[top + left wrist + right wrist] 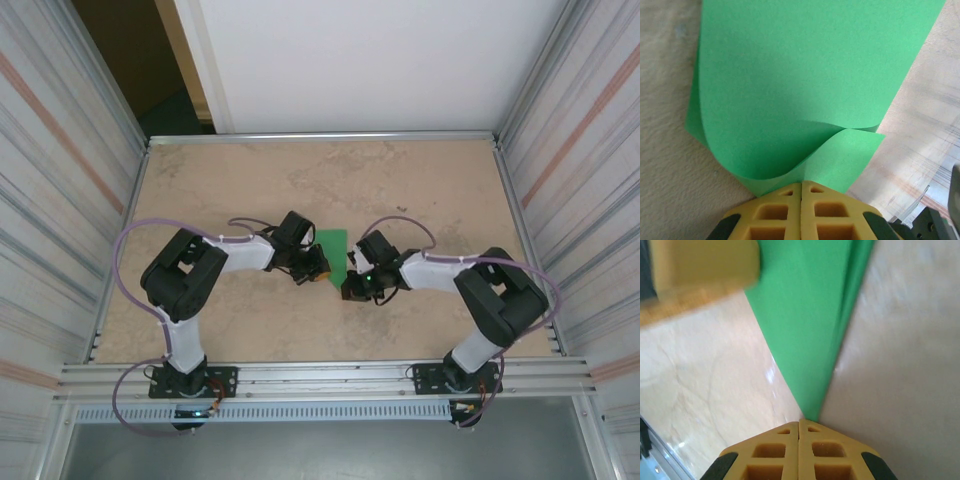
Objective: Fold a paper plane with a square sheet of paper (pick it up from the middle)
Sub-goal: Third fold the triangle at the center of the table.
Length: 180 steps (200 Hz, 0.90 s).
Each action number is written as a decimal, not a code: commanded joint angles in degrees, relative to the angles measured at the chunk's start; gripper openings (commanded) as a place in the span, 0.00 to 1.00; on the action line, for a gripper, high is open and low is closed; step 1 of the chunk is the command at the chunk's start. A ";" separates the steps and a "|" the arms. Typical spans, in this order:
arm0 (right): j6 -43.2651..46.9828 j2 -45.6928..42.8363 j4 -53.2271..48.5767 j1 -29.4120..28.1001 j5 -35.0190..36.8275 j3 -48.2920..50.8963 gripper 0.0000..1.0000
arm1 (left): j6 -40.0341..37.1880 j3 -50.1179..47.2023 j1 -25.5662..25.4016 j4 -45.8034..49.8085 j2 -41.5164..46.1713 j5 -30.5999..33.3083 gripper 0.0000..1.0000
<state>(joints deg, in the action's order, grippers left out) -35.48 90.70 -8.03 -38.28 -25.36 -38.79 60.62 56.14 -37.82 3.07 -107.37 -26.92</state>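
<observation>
- The green paper (333,250) sits at about the middle of the table (420,190), with its near edge lifted off the table between the two grippers and the rest reaching toward the table's far side.
- The left gripper (318,268) has its jaws pressed together on the near edge of the paper. From the left wrist, the yellow tips (801,184) meet where one layer curls over another (805,75).
- The right gripper (352,280) is likewise clenched. From the right wrist, its tips (800,421) are at a narrow pointed end of the paper (810,315), where two layers lie almost edge to edge.
- Handling, as I judge it: the paper is very light and thin, limp enough to bow into a soft loop (it shows no sharp crease at that curl yet). It would buckle, wrinkle or tear if the two grips pulled apart or twisted against each other.
- It looks smooth, so a shallow pinch could slip; the padded tips should help.
- Where to hold: at edges and corners, with both layers caught together, keeping the middle free so a crease can be pressed down against the table.
- Containers: I make out none on the table.
</observation>
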 commanded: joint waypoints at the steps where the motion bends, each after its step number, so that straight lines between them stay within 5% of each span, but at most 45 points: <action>1: 1.34 -5.08 -7.30 -0.50 1.19 3.44 0.05 | -1.38 -2.36 0.71 7.37 -4.16 5.04 0.06; 36: 1.47 -11.99 -6.86 -0.41 4.11 0.16 0.06 | -1.73 -1.74 0.66 7.30 -4.03 4.55 0.06; 110: 0.43 1.88 -2.57 -0.82 5.81 -10.35 0.00 | -2.09 -1.12 0.38 7.06 -4.16 3.68 0.06; 180: 0.63 8.22 -2.07 -0.50 7.24 -9.84 0.00 | -2.52 -0.79 0.26 7.04 -3.55 3.16 0.06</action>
<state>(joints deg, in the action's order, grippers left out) -35.40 97.30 -9.45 -38.65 -19.90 -48.56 59.53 56.69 -37.85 3.11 -107.79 -27.44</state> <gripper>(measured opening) 0.044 0.065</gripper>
